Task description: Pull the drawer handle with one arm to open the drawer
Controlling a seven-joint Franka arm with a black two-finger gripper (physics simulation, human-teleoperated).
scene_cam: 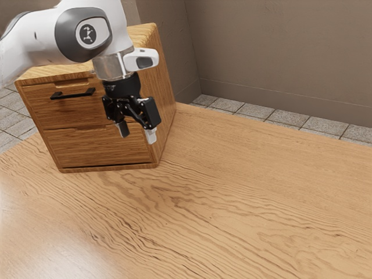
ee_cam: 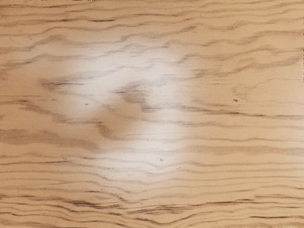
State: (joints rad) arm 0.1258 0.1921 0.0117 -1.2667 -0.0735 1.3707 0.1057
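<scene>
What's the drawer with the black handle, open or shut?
Shut: the drawer sits flush with the cabinet; gripper off the handle.

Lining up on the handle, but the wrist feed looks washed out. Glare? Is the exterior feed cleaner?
Wrist view: a bright glare patch on the table, with a soft dark shadow at its middle. Exterior view: milder sheen on the table at lower left; the black handle reads crisply against the drawer front.
</scene>
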